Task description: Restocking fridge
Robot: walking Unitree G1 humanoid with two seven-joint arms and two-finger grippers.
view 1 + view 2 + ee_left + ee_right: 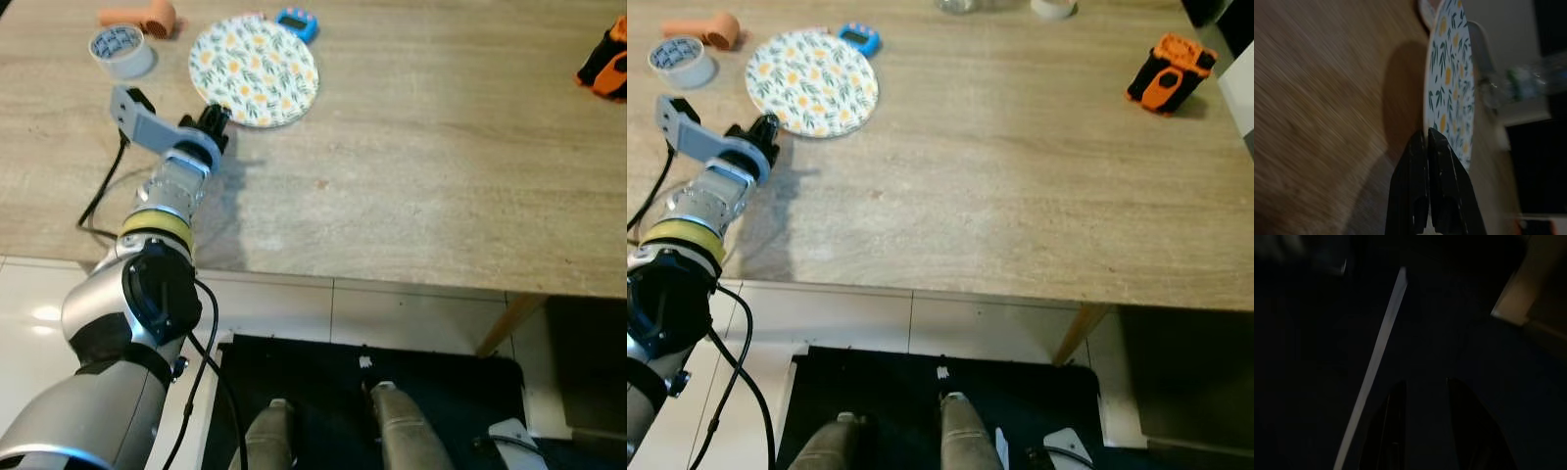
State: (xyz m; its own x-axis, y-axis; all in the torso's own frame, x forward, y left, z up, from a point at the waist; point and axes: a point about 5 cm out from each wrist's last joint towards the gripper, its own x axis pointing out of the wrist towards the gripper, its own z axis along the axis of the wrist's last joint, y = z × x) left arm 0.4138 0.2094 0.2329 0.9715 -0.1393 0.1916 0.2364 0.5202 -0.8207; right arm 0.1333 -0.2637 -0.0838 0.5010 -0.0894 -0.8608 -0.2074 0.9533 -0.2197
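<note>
A round plate [255, 69] with a yellow and green leaf pattern is held tilted above the wooden table [411, 176], at the far left. My left arm reaches over the table's near edge toward it. The left gripper [215, 119] is shut, with the plate's edge between its fingers, and its tips sit at the plate's near rim. In the left wrist view the two black fingers [1418, 161] are closed on the plate's edge [1452, 83]. The right gripper [1425, 382] hangs open in the dark, low beside me.
A roll of tape [121, 49], a peach-coloured object [147, 17] and a small blue timer [297, 22] lie around the plate. An orange and black tool [1171, 70] sits at the far right. A table leg [1078, 333] stands below the near edge, with a black mat [892, 392] on the white floor.
</note>
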